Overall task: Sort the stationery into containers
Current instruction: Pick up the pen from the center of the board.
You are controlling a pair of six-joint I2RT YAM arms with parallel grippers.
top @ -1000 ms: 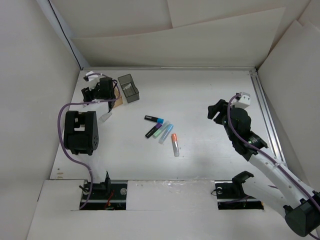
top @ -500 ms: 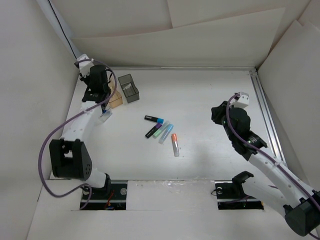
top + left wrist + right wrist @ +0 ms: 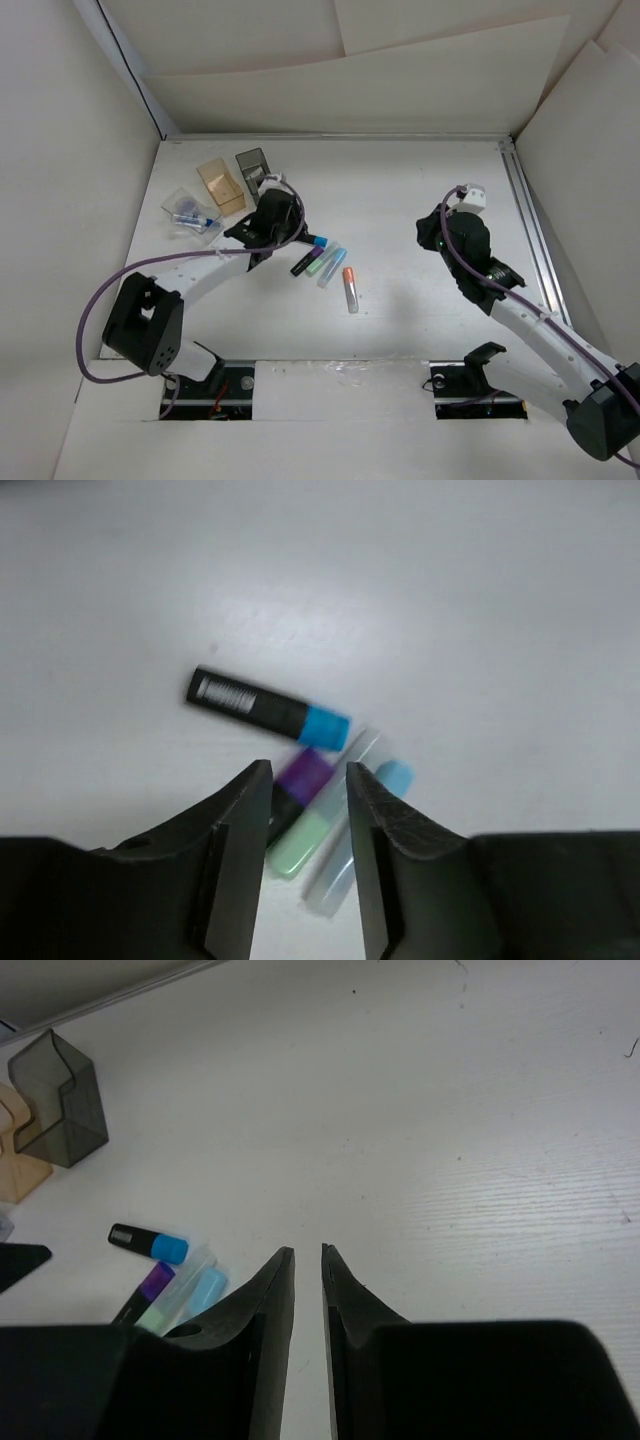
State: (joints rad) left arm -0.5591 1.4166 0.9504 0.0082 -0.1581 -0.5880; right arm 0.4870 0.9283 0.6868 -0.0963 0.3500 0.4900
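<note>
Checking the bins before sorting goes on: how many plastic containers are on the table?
3, all at the far left: the clear shallow box nearest the left edge, the amber-orange box beside it, and the dark smoky grey box farthest back. None seems hidden.

Table [image 3: 400, 200]: matt white, faint wood-like grain in the right wrist view; backdrop sheets [image 3: 350, 90] look like matt paper or card. Three boxes in translucent plastic: clear box [image 3: 190, 212], amber box [image 3: 220, 184], smoky grey box [image 3: 58, 1095], the grey one smooth with a slight sheen. Black pen with blue cap [image 3: 268, 706] looks smooth plastic; left gripper [image 3: 308, 820] fingers [image 3: 385, 830] matt black, finely textured.
</note>
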